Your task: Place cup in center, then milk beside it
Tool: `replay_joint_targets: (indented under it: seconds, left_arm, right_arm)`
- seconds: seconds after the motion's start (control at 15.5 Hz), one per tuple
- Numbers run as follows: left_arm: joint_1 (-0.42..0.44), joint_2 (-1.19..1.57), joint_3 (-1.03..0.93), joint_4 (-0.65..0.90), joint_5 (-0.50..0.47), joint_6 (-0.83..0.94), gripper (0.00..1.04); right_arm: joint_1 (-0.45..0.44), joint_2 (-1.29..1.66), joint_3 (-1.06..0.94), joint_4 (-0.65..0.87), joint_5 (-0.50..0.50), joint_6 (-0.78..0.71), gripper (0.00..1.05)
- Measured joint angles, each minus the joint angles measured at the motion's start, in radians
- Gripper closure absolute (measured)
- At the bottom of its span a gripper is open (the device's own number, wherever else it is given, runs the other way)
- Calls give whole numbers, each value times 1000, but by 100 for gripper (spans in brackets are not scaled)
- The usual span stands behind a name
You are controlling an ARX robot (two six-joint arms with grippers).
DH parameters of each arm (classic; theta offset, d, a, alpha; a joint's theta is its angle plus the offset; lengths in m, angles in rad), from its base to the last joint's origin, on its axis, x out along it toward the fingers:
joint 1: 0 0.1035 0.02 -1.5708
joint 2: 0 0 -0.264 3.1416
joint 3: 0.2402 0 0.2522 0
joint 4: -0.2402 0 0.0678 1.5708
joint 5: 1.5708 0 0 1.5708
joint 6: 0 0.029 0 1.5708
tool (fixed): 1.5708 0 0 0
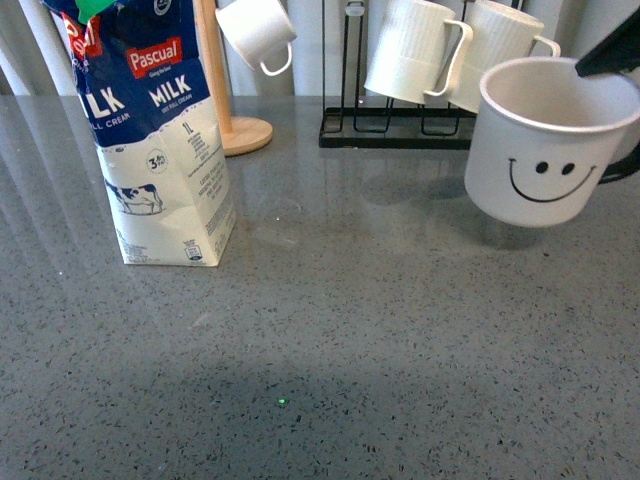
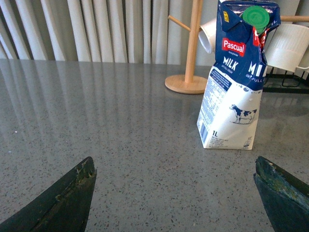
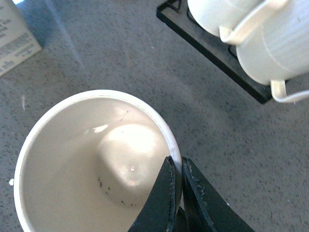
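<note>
Here, speckled grey counter [image 1: 400,330], pale curtains [image 2: 96,29] behind; right fingers [image 3: 161,203] pinch the cup [image 3: 72,169], left fingers [image 2: 63,198] splayed.

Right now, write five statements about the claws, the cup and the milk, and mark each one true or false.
1. The right claw is shut on the rim of the cup. True.
2. The milk lies on its side. False: it stands upright on the counter.
3. The left claw grips the milk. False: it is open and empty, with the milk ahead of it and apart from it.
4. The cup holds no drink. True: the right wrist view shows only a few dark specks at the bottom.
5. The milk has a red cap. False: the cap is green.
</note>
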State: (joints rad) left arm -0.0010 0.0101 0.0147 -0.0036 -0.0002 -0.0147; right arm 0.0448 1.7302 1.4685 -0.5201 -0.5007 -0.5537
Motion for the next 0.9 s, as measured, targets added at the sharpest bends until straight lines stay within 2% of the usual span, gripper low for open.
replay_joint_targets:
  seconds: [0.32, 0.64, 0.9]
  left_arm:
    - [0, 0, 0, 0, 0, 0, 7]
    - [0, 0, 0, 0, 0, 0, 7]
    - [0, 0, 0, 0, 0, 0, 7]
  right_arm:
    - [124, -9, 8, -4, 3, 23, 102]
    - [179, 56, 8, -23, 52, 21, 102]
    - [218, 71, 10, -14, 51, 22, 102]
